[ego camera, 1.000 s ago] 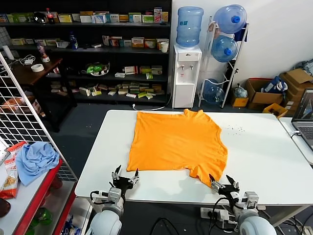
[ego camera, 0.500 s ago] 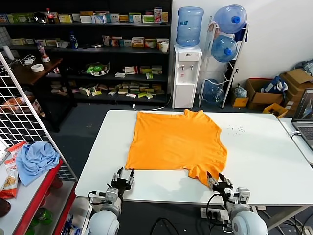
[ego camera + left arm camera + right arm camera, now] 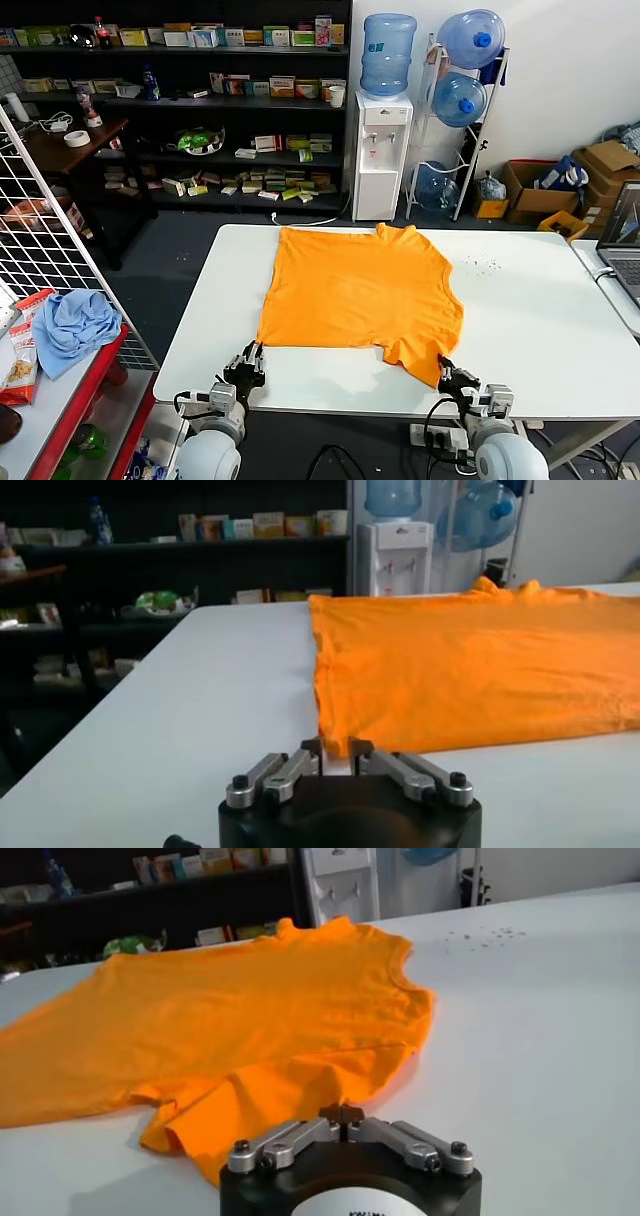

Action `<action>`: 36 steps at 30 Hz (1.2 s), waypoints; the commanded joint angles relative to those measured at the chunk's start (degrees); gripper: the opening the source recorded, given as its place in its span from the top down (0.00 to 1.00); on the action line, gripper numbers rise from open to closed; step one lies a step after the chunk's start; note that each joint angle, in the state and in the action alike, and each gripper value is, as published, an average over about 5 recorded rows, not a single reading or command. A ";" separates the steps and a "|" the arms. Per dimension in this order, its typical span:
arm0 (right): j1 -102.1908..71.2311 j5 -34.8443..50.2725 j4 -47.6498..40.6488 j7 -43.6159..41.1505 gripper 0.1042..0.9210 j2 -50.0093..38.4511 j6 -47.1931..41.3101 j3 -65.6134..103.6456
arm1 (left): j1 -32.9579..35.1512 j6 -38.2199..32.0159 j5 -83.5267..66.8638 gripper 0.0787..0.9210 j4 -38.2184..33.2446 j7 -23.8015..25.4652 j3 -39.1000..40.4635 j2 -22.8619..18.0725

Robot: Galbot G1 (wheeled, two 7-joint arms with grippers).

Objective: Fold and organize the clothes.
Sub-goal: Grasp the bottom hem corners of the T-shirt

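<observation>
The orange T-shirt [image 3: 360, 290] lies flat on the white table [image 3: 540, 310], neck toward the right. My left gripper [image 3: 248, 362] is at the near left hem corner. In the left wrist view [image 3: 335, 750] its jaws stand a narrow gap apart with the corner of the shirt [image 3: 470, 660] between the tips. My right gripper [image 3: 450, 376] is at the tip of the near right sleeve. In the right wrist view [image 3: 342, 1114] its fingertips meet at the edge of the sleeve [image 3: 300, 1073].
A wire rack with a light blue cloth [image 3: 75, 325] stands to the left of the table. A laptop [image 3: 622, 245] sits on a second table at the right. Shelves, a water dispenser [image 3: 382, 150] and bottles stand beyond the far edge.
Both grippers have moved slightly at the shirt's near edge; from wide open, the right has closed and the left has narrowed. The near sleeve has shifted slightly.
</observation>
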 commanded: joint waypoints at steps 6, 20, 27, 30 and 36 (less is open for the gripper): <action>0.11 -0.06 -0.07 0.12 0.98 0.15 -0.08 0.05 | -1.48 -0.19 -2.38 0.42 2.24 -0.87 0.05 -0.71; -0.89 -0.66 1.37 -0.03 0.98 0.11 -0.22 0.53 | -3.06 -2.87 -2.49 0.53 6.11 -0.30 0.42 -1.29; -2.09 -0.73 2.98 -0.35 0.98 -0.54 -0.56 1.04 | -2.16 -4.08 -2.70 0.78 5.36 -0.20 0.40 -1.04; -3.30 -0.91 4.94 -0.27 0.98 -1.03 -0.95 1.17 | -1.00 -4.11 -2.80 0.88 3.21 -0.35 0.55 -0.39; -9.89 -1.36 13.56 0.02 0.98 -3.43 -2.12 3.20 | 2.55 -4.01 -3.17 0.98 -3.10 -0.79 0.81 1.95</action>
